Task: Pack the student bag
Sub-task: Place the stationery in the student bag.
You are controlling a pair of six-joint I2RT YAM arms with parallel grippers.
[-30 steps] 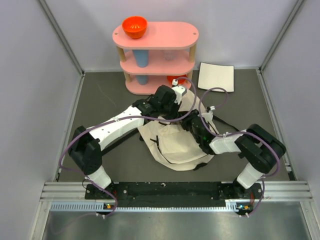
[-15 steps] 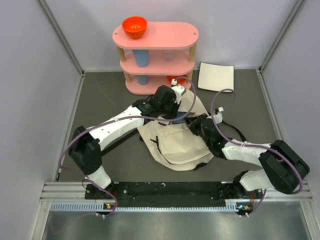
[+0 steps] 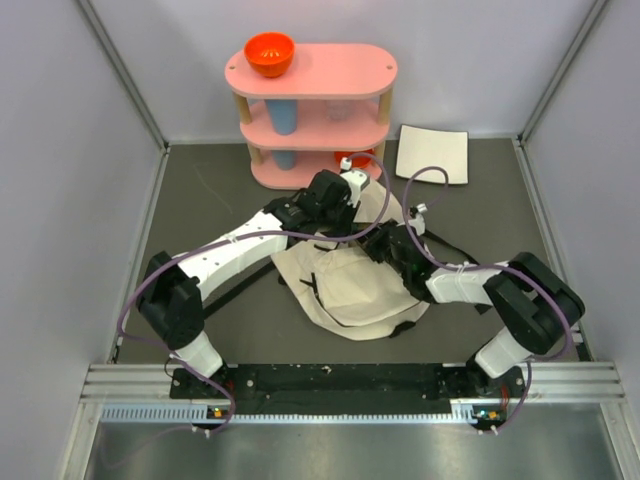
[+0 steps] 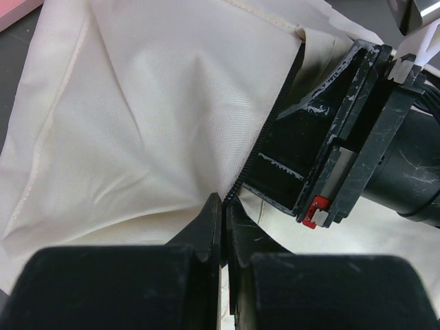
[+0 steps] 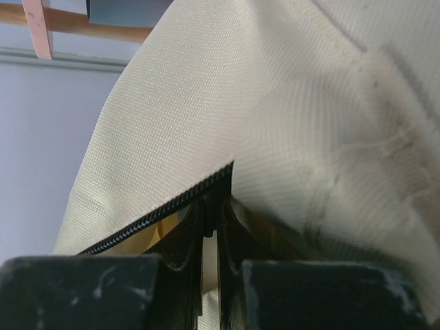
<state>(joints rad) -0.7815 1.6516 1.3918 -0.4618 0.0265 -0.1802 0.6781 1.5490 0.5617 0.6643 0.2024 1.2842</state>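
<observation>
We see student bag [image 3: 350,290] lying crumpled on dark worktop [image 3: 205,195], centre, just on near side of pink shelf [image 3: 312,70]; both arms reach onto its far part; our left hand [image 4: 221,206] fully closed, tips pinching bag edge at black zipper [image 4: 265,130]; our right hand [image 5: 210,206] closed tight too, nipping cream fabric at zipper line, just beside left hand; orange bowl [image 3: 269,53] on shelf top; white square sheet [image 3: 432,153] right of shelf, apart from bag.
</observation>
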